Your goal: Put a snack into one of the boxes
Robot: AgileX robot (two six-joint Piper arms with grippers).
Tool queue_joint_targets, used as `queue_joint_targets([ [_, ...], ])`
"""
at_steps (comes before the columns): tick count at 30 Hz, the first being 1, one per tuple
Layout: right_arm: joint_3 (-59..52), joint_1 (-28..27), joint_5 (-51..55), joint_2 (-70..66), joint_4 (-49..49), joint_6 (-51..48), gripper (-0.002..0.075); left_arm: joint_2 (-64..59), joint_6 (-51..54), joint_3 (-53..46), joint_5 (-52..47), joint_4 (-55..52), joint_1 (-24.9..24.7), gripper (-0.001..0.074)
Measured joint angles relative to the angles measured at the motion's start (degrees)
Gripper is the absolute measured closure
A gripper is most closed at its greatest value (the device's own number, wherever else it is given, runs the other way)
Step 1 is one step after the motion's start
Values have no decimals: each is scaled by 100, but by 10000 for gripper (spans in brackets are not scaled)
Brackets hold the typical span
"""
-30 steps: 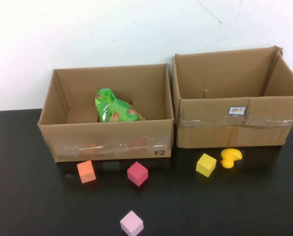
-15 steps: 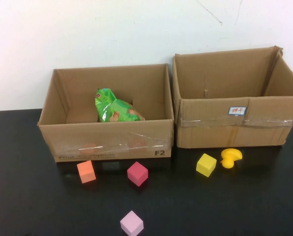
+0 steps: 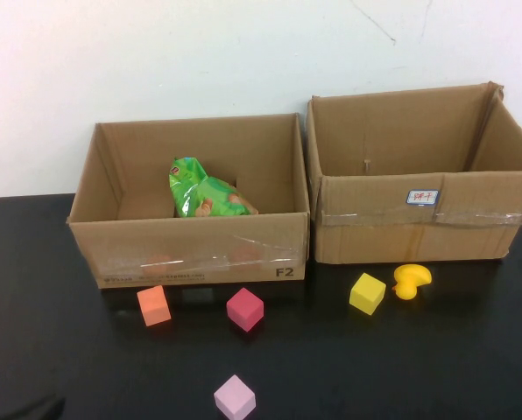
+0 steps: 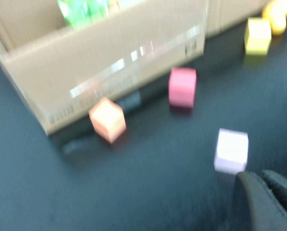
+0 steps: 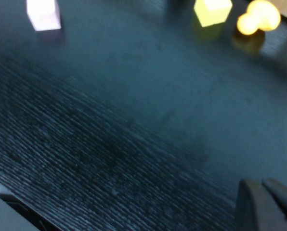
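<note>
Green snack bag (image 3: 204,194) inside left box (image 3: 191,254); left hand (image 4: 266,192), right hand (image 5: 266,199) low over table.

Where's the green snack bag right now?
In the high view, the green snack bag sits inside the left cardboard box, leaning toward its back wall, behind the orange cube.

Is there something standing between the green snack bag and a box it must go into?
No: the green snack bag already lies inside the left box. The left gripper and right gripper hang low over the table, near nothing.
</note>
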State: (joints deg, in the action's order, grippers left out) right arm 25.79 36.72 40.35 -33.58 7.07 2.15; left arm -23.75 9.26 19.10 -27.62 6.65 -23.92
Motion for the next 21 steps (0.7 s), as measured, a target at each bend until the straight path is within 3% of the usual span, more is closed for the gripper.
queue_joint_targets([
  [9,0,0,51,78,-48,-215,727,0,0,0,1043,-248,0,736],
  [21,0,0,96,78,-52,-215,727,0,0,0,1095,-320,0,736],
])
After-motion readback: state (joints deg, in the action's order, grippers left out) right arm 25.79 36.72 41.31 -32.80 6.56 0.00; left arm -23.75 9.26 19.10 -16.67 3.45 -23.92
